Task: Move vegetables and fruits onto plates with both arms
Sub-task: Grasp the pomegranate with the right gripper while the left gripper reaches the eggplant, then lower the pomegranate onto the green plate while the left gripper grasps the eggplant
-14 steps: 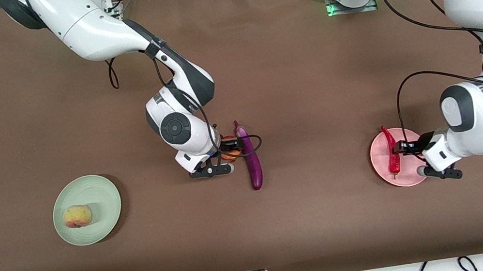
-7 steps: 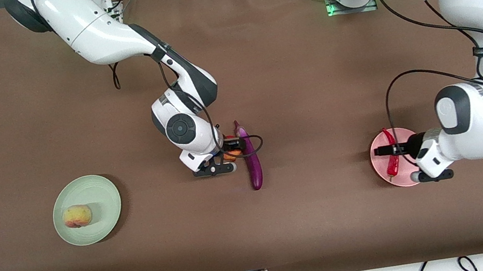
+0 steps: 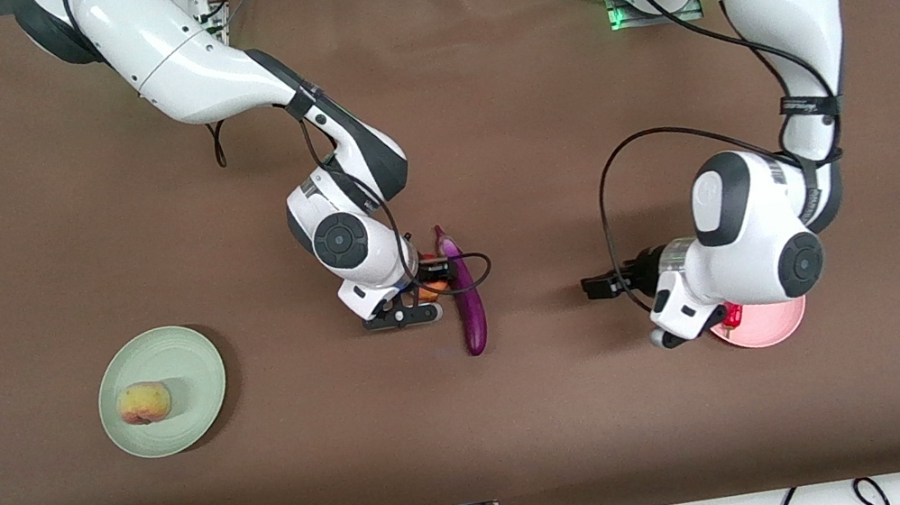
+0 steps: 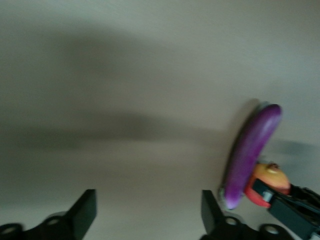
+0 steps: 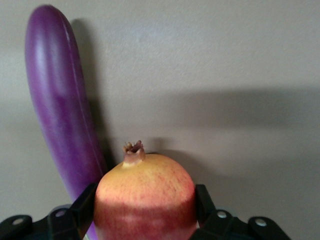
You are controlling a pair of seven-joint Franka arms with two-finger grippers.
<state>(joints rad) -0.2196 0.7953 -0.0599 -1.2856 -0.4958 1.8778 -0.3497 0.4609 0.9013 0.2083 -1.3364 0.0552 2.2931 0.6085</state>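
- My right gripper (image 3: 434, 282) is down at the table beside the eggplant (image 3: 468, 298), its fingers (image 5: 85, 204) clamped on the redder fruit (image 5: 145, 199).
- The eggplant lies just beside that fruit.
- My left gripper (image 3: 602, 285) hangs over bare table between eggplant and pink plate (image 3: 769, 325), jaws spread, empty.
- The peach (image 3: 144, 402) sits on the green plate (image 3: 193, 357), well apart from the eggplant, toward the right arm's end.

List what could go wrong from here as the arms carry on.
1. The right gripper is shut on the red fruit, which lies against the eggplant; lifting may roll the eggplant.
2. The fruit is round and gripped low, so it may slip.
3. The open left gripper heads toward the eggplant, close to the right arm; they could collide.
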